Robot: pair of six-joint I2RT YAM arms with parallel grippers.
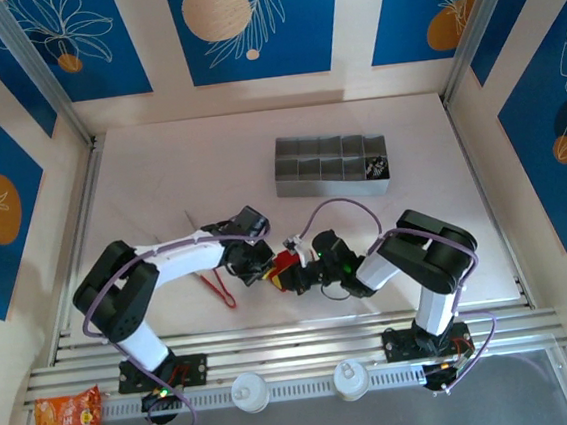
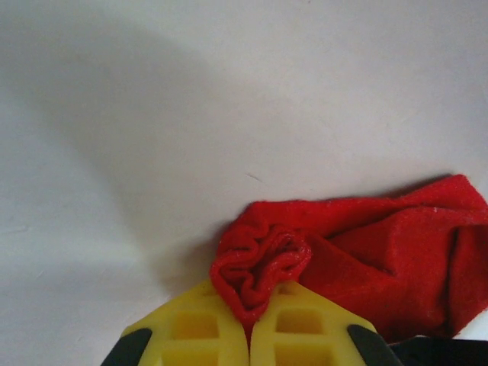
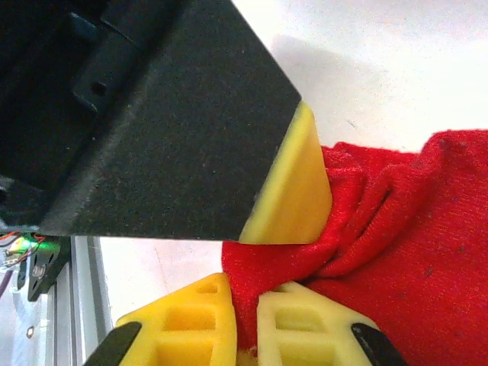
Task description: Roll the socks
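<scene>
Left wrist view puts the red sock [image 2: 366,259] right against the left tool [image 2: 249,320]. Its yellow fingers are pressed together, with a crumpled ridge of red fabric caught between the tips, and the rest of the sock trails off flat on the white desk [image 2: 191,114]. In the right wrist view the right tool [image 3: 244,320] is closed to a thin gap with a fold of the same sock nipped in it. One yellow-tipped finger of the left tool presses into the cloth just above. From the top camera the sock [image 1: 285,270] lies on the desk near its front edge, between the two arms. The left tool [image 1: 263,265] and the right tool [image 1: 304,271] meet over it from either side.

Both grips sit close together on one bunched end. I judge this is so that one tool can pin the start of the roll while the other turns cloth over it. The roll looks barely begun, since most of the sock lies flat.

Counted: one red sock, two tools, both closed on it. Further out are one pair of red-handled tongs [image 1: 215,284] just left of the left tool, one grey divided tray [image 1: 331,166] farther back, one orange snack packet [image 1: 67,419] and two white round caps [image 1: 249,392] at the front rail.
</scene>
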